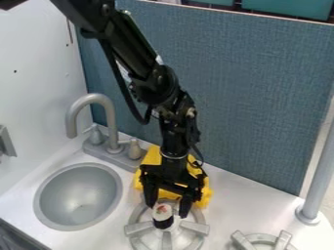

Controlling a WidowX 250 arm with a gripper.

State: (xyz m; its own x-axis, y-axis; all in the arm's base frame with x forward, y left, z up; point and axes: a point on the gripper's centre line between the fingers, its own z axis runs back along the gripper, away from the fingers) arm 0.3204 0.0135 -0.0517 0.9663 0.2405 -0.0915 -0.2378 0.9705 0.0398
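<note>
While judging progress, note black two-finger gripper [168, 210] spread wide, low over round silver spoked burner [194, 227], about small white-topped black cylinder [163, 216] at burner centre: approach apparently complete, grip apparently not made. For clearance, observe tall blue fabric panel [251, 88] and bulky yellow object [207, 193] behind; allow more room sideways.

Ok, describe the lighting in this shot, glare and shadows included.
Camera view: a soft, pale sheen inside the sink basin; counter brightly lit, without hard-edged shadows; black arm and tool so dark that their details partly merge.
</note>
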